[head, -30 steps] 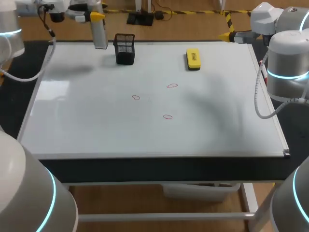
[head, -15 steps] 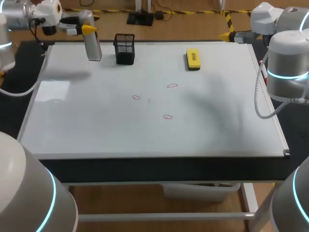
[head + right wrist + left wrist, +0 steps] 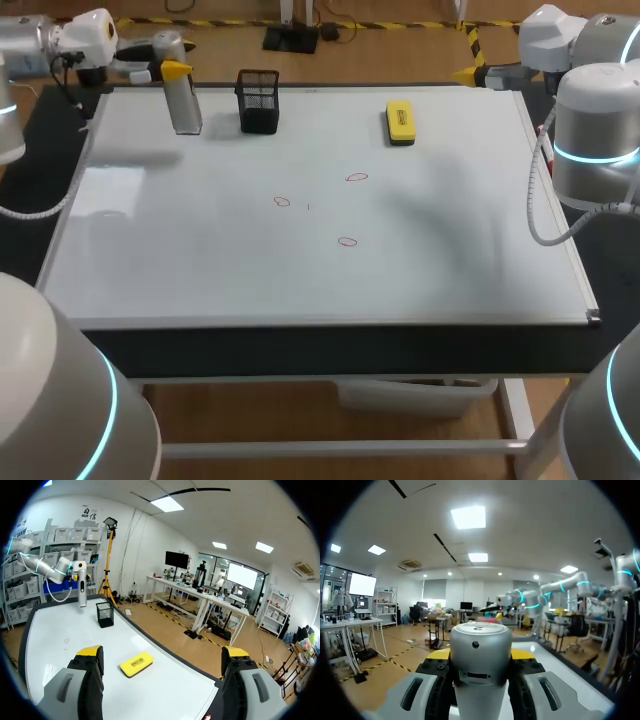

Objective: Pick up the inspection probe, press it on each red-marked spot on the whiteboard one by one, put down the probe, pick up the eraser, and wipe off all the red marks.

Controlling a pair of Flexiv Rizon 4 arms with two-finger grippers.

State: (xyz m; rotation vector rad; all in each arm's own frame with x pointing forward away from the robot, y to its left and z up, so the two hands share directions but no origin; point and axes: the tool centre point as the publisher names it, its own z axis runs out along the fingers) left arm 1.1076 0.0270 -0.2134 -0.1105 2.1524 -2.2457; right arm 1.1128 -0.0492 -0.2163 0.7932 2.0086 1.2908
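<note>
My left gripper (image 3: pixel 166 69) is shut on the silver inspection probe (image 3: pixel 184 103), which hangs upright over the whiteboard's (image 3: pixel 200 270) far left corner, left of the black mesh holder (image 3: pixel 258 101). In the left wrist view the probe (image 3: pixel 480 660) fills the gap between the yellow-tipped fingers (image 3: pixel 438 653). Three red marks (image 3: pixel 281 201) (image 3: pixel 356 178) (image 3: pixel 347 241) lie near the board's middle. The yellow eraser (image 3: pixel 400 121) rests at the far right. My right gripper (image 3: pixel 470 73) stays beyond the far right corner; it (image 3: pixel 162 655) stands open and empty, with the eraser (image 3: pixel 136 663) below and ahead of it.
The mesh holder (image 3: pixel 104 614) stands on the board's far edge between the probe (image 3: pixel 81 592) and the eraser. The whiteboard covers nearly the whole tabletop, with a metal frame (image 3: pixel 590 316) along its sides.
My left arm has carried the probe leftward, away from the mesh holder, and a little lower toward the board. The right arm has kept still.
</note>
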